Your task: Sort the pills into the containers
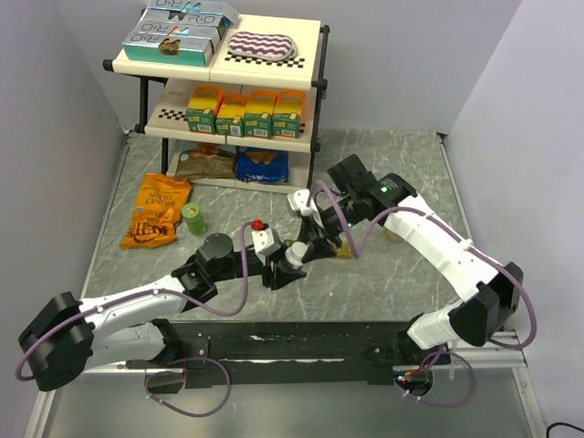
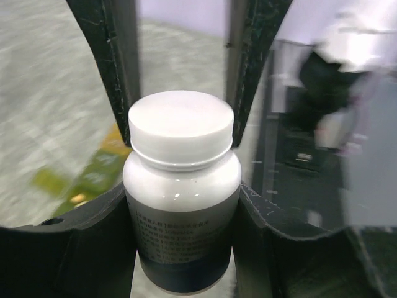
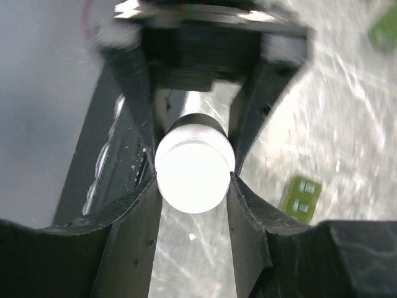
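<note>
The left arm's jaws (image 2: pixel 181 68) pinch the body of a white-capped plastic pill bottle with a dark label (image 2: pixel 181 186), lid still on, above the grey marbled counter (image 1: pixel 401 164). The bottle's long axis points away to the right, cap leading, so the right wrist camera meets that cap end-on. Right of the bottle, the right arm's jaws (image 3: pixel 195 143) stand either side of the cap and grip it. A long strip of translucent olive-to-yellow containers (image 2: pixel 93 175) lies on the counter just beyond the bottle, running aslant and partly hidden. The likely next move is a twist about the bottle's axis, and the right arm is the one lined up for it.
</note>
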Robot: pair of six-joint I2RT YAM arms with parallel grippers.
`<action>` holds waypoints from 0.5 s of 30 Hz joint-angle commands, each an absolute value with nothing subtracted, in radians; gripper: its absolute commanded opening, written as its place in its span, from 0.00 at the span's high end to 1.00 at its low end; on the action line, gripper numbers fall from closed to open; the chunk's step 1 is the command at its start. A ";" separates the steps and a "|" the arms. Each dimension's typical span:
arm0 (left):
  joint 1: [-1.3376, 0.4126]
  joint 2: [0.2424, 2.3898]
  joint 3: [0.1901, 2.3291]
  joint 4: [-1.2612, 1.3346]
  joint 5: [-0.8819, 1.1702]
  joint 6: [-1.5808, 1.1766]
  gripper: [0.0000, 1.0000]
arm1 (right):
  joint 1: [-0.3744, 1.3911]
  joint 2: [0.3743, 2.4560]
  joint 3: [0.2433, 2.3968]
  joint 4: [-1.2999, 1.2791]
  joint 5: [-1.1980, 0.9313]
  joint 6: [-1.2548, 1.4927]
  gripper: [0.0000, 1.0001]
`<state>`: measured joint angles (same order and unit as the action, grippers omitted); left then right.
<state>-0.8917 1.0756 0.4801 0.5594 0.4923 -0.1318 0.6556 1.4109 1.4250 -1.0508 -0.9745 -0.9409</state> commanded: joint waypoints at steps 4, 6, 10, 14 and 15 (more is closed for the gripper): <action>-0.891 1.129 0.531 0.830 0.095 -0.060 0.99 | 0.591 1.523 1.427 -0.717 -0.789 -0.419 0.71; -0.891 1.149 0.526 0.890 0.007 -0.066 0.99 | 0.586 1.522 1.398 -0.626 -0.671 -0.309 0.70; -0.891 1.195 0.548 0.933 -0.015 -0.090 0.99 | 0.606 1.537 1.393 -0.595 -0.583 -0.236 0.69; -0.891 1.218 0.551 0.937 0.060 -0.098 0.99 | 0.592 1.525 1.426 -0.614 -0.635 -0.247 0.61; -0.891 1.218 0.546 0.930 0.083 -0.089 0.99 | 0.586 1.502 1.425 -0.608 -0.665 -0.250 0.54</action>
<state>-0.8799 1.2346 0.4812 0.7158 0.0196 -0.0639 0.5972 1.5135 1.4075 -0.6788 -0.7338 -0.2810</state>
